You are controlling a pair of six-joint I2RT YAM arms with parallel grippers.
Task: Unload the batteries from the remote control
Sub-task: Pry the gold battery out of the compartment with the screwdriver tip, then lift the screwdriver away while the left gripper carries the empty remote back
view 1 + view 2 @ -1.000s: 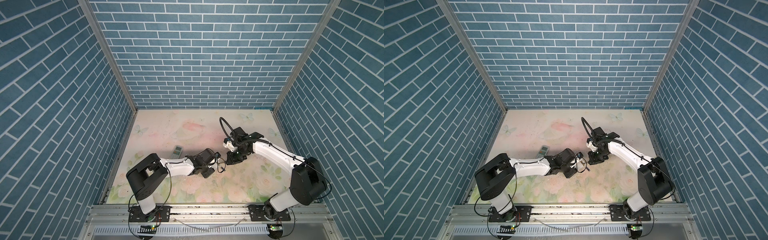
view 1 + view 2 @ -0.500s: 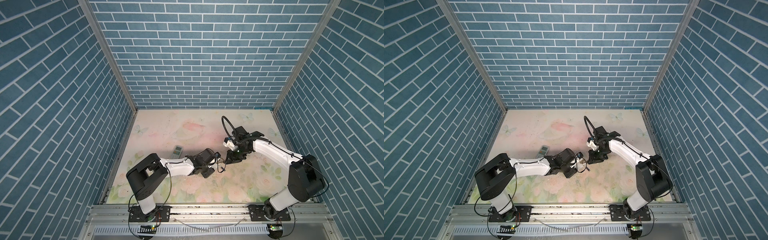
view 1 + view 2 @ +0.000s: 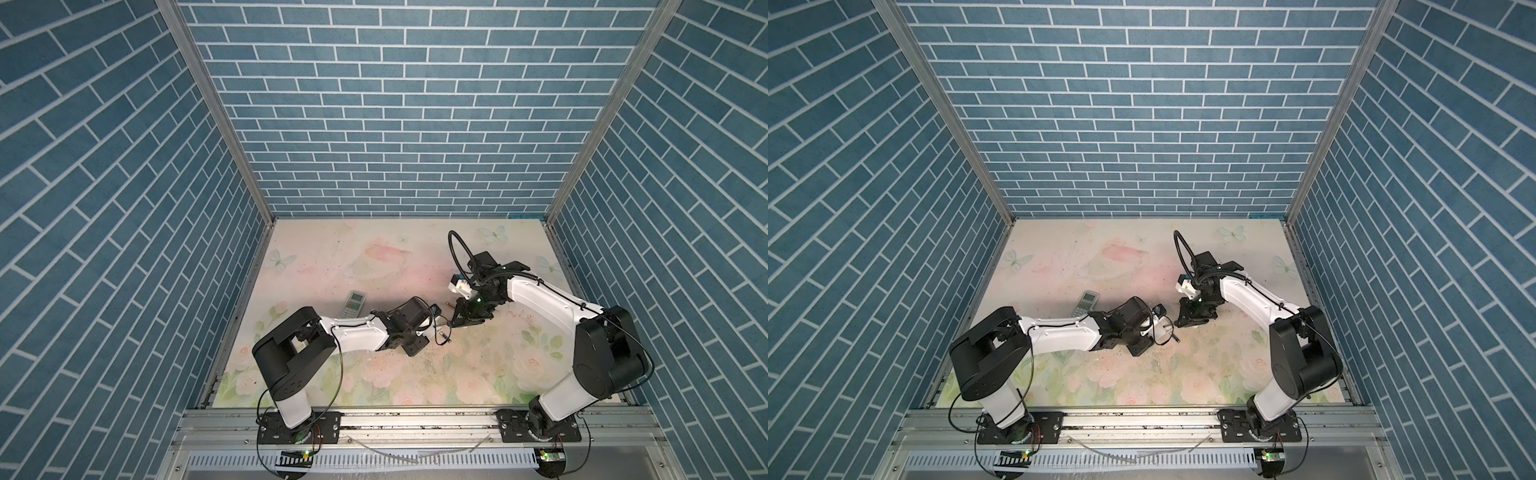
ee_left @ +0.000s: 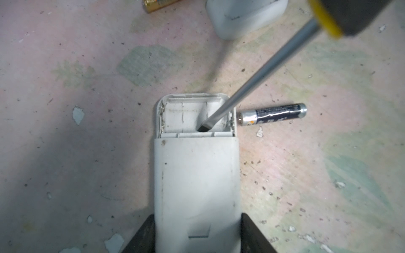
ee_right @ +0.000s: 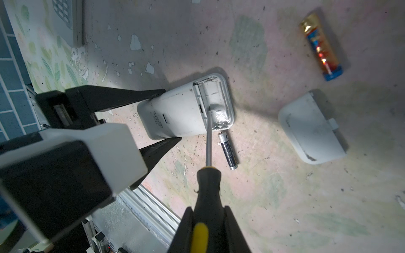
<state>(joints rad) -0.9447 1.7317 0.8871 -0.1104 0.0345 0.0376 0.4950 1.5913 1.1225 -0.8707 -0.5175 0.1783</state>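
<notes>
Plastic, white and scuffed, makes up the remote, a round-cornered slab lying back-up on the worn floral surface, whose print is flaked and speckled with dark grit. The left gripper stands about half open, its black wedge-shaped fingers pressed against the remote's two long sides. At the far end the open compartment shows a bare ribbed floor and small metal contacts at its sides. The right gripper is closed tight on the black-and-yellow handle of a screwdriver; its thin steel shaft slants down into the compartment, the flat tip resting at the inner edge. A black battery, slim and glossy with silver ends, lies on the surface just beside the compartment, one end almost touching the remote's side. A gold battery with a blue end lies well apart, beyond the detached white cover. In a top view a second remote with a small screen lies behind the left arm.
</notes>
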